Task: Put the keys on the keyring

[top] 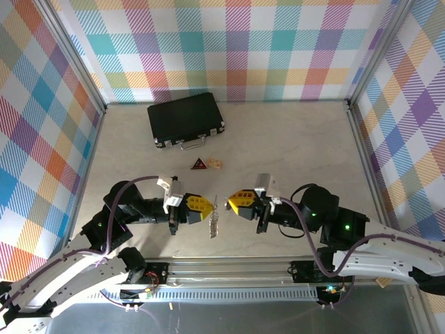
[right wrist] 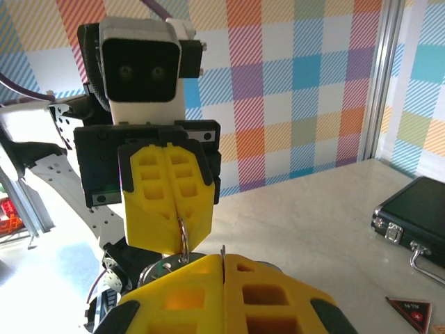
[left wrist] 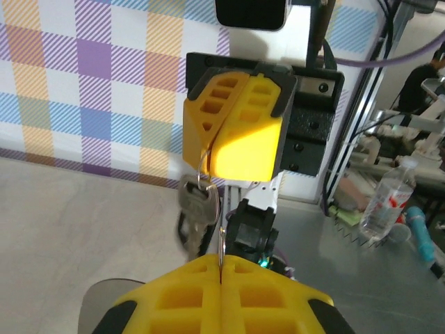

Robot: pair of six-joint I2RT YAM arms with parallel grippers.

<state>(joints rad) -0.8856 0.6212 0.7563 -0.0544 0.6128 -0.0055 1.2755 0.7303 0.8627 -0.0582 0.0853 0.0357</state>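
I see the left gripper and the right gripper facing each other tip to tip above the middle of the table, with only a small gap between them. Both pairs of fingers are pressed fully together. In the left wrist view a thin wire of the keyring stands up out of the seam of the left fingers; in the right wrist view the same kind of wire comes out between the right fingers. So the left gripper pinches the keyring, and the right gripper holds the key by its own small loop.

The key hangs from the loop just under the tip of the right gripper. Its long axis is up and down, the wider end is at the loop and the rest points to the table. The lower part is blurred, so I cannot tell the blade clearly.

From the top view a silvery strand hangs in the gap and runs toward the near edge; I cannot tell there what is chain and what is key.

The black case lies at the far side, well apart; a dark-red triangle and a tan chip lie just beside each other, between the case and the grippers.
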